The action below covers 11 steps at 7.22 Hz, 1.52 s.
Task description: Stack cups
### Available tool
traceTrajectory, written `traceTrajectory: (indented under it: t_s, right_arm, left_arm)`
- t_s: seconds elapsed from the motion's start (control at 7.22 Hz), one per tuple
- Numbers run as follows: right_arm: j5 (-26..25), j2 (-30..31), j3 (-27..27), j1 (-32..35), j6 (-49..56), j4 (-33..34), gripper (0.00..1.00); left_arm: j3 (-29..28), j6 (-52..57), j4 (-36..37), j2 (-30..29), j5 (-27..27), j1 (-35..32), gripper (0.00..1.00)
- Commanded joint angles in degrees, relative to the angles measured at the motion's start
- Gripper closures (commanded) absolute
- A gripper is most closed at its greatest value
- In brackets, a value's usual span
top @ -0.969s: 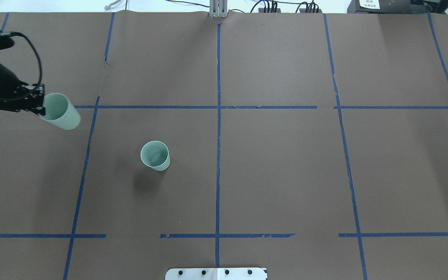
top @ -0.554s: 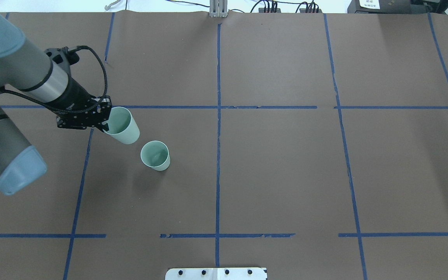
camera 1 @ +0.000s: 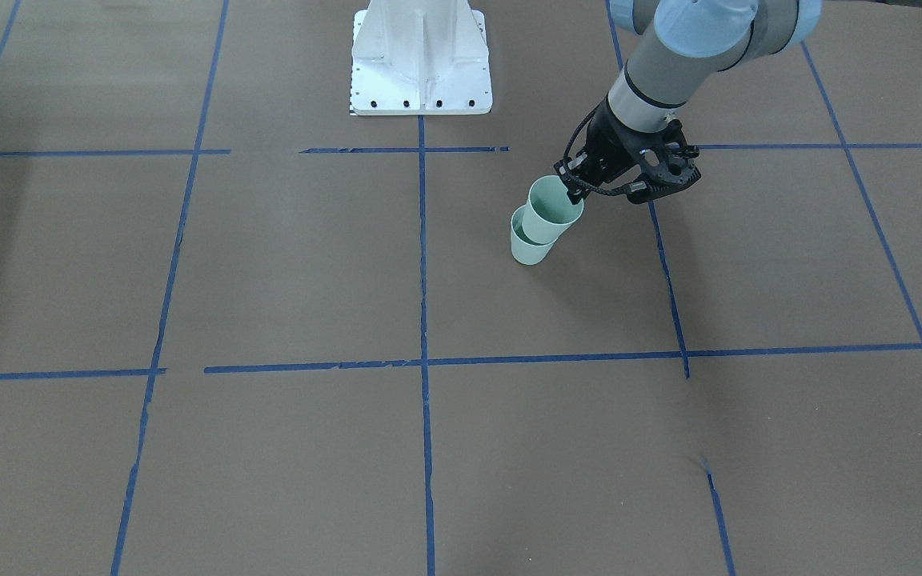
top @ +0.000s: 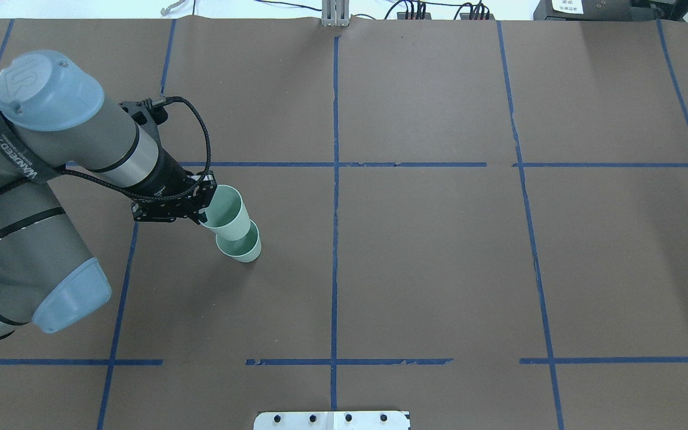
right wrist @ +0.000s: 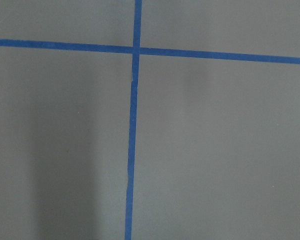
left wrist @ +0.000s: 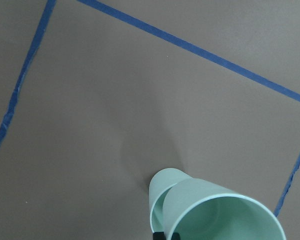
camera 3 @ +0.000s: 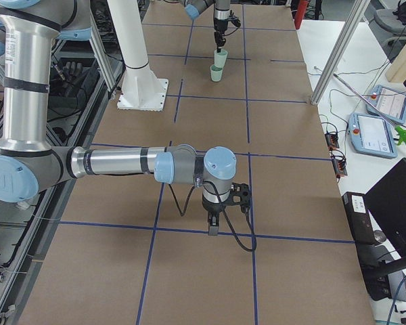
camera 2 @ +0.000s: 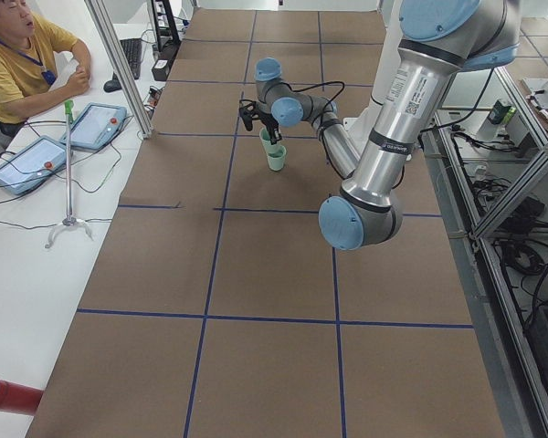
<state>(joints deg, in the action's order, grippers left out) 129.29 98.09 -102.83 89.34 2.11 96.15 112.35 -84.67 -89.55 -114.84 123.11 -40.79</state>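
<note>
Two pale mint-green cups. One cup [top: 243, 249] stands upright on the brown table left of centre; it also shows in the front view [camera 1: 528, 248]. My left gripper [top: 203, 210] is shut on the rim of the other cup [top: 228, 216] and holds it tilted, its base right over the standing cup's mouth. I cannot tell whether the base is inside. The left wrist view shows the held cup [left wrist: 225, 215] overlapping the standing cup [left wrist: 161, 187]. My right gripper [camera 3: 213, 230] shows only in the exterior right view, hanging over the table near the robot's right end; I cannot tell whether it is open or shut.
Brown paper with blue tape lines [top: 335, 179] covers the table. The robot's white base [camera 1: 421, 60] stands at the table's near edge. An operator [camera 2: 23, 55] sits by tablets at a side table.
My left arm has carried the held cup rightward from the table's left edge to above the standing cup. The standing cup has not moved.
</note>
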Motion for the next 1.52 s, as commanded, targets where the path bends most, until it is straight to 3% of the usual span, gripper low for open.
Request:
traceTrajectory:
  t_s: [0.0, 0.14, 0.28, 0.69, 0.83, 0.97, 1.25, 1.38]
  right_arm:
    - [0.00, 0.00, 0.00, 0.05, 0.00, 0.00, 0.00]
    - [0.00, 0.00, 0.00, 0.05, 0.00, 0.00, 0.00]
    - [0.00, 0.00, 0.00, 0.05, 0.00, 0.00, 0.00]
    - [0.00, 0.00, 0.00, 0.05, 0.00, 0.00, 0.00]
    - [0.00, 0.00, 0.00, -0.04, 0.00, 0.00, 0.00]
    - [0.00, 0.00, 0.00, 0.05, 0.00, 0.00, 0.00]
    - [0.00, 0.00, 0.00, 0.05, 0.00, 0.00, 0.00]
    - [0.00, 0.00, 0.00, -0.04, 0.00, 0.00, 0.00]
  left_arm:
    - [-0.28, -0.06, -0.01, -0.03, -0.15, 0.89, 1.00]
    - [-0.46, 0.12, -0.01, 0.06, -0.24, 0.89, 0.83]
    - [-0.55, -0.14, -0.01, 0.06, -2.59, 1.06, 0.01]
    - [0.15, 0.90, -2.10, 0.76, -2.52, 0.89, 0.00]
    - [0.50, 6.91, -4.21, 2.85, -2.35, 0.28, 0.00]
    - [0.51, 15.24, -4.40, 6.26, -2.26, -2.25, 0.00]
    - [0.16, 38.48, -4.23, 14.69, 3.34, -13.03, 0.00]
    - [-0.28, 50.53, -3.97, 19.35, 3.45, -18.65, 0.00]
